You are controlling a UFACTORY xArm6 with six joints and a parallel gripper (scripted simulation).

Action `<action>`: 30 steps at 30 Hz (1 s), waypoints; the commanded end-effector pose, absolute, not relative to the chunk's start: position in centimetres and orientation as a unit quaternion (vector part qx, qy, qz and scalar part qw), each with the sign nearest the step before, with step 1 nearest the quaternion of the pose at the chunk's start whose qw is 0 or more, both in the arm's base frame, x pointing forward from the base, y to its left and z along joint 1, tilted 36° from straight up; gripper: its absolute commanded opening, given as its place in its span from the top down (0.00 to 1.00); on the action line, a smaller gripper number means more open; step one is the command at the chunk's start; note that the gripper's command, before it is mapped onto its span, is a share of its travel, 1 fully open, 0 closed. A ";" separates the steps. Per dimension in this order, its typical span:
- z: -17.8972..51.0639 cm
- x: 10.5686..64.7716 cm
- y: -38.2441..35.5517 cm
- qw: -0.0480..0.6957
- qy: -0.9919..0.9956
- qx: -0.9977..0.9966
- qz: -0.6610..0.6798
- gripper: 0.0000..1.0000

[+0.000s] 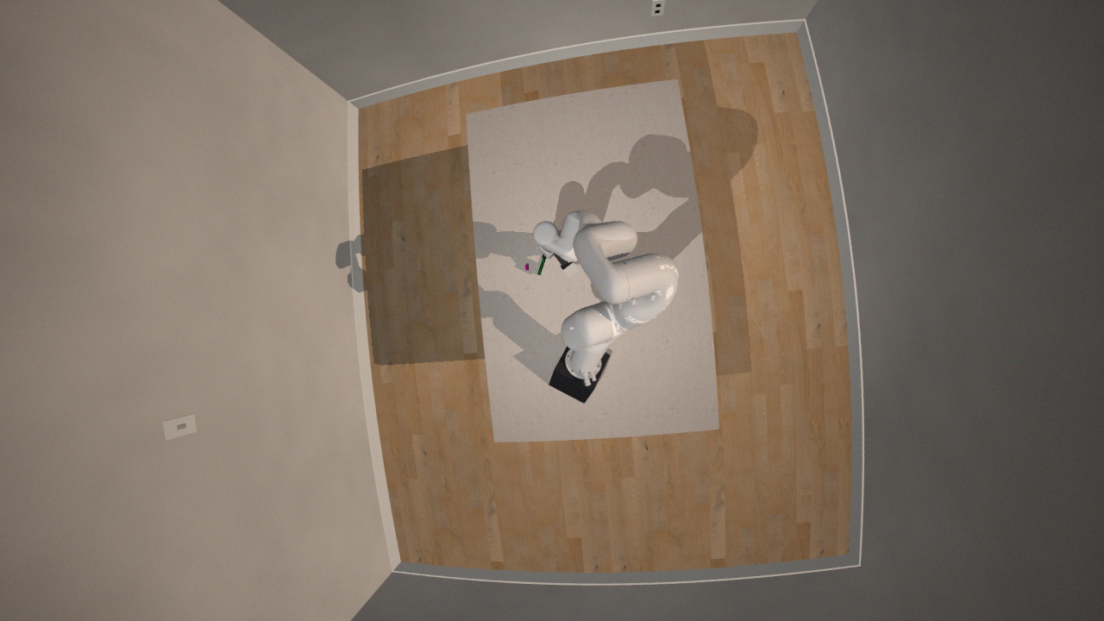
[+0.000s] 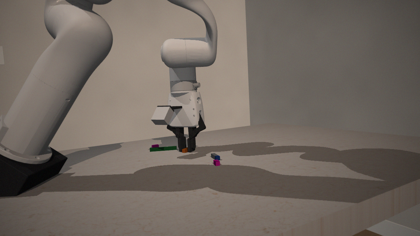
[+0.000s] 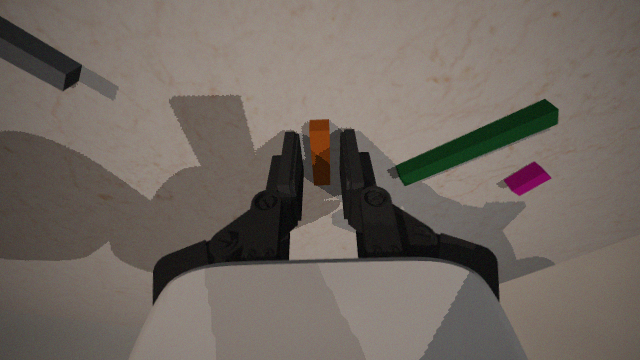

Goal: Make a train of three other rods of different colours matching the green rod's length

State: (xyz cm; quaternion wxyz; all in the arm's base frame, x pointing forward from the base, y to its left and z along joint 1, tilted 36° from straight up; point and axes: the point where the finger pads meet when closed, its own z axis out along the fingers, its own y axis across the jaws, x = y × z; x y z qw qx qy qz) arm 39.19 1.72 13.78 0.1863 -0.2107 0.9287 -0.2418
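An orange rod [image 3: 319,145] [image 2: 184,150] lies flat on the table between the fingers of my gripper [image 3: 320,139] [image 2: 187,147]. The fingers are down at table level, one on each side of the rod, with a small gap on both sides, so the gripper is open. The green rod [image 3: 475,142] [image 2: 162,148] [image 1: 542,266] lies just to the right in the wrist view. A magenta rod [image 3: 527,178] [image 2: 155,146] [image 1: 527,266] lies beyond it. A grey rod [image 3: 40,62] [image 2: 213,154] lies to the left, with a blue rod [image 2: 218,157] at its end.
A second magenta rod [image 2: 216,163] lies close to the blue rod, nearer the camera in the exterior view. The arm's black base [image 2: 26,171] [image 1: 579,374] stands on the table [image 2: 264,182]. The table's edge runs along the front right.
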 end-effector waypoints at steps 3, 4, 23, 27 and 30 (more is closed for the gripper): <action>13.9 39.3 1.8 0.188 0.928 -0.211 -0.242 0.76; 13.9 39.3 1.8 0.188 0.928 -0.211 -0.242 0.76; 13.9 39.3 1.8 0.188 0.928 -0.211 -0.242 0.96; 13.9 39.3 1.8 0.188 0.928 -0.211 -0.242 0.96; 13.9 39.3 1.8 0.188 0.928 -0.211 -0.242 0.96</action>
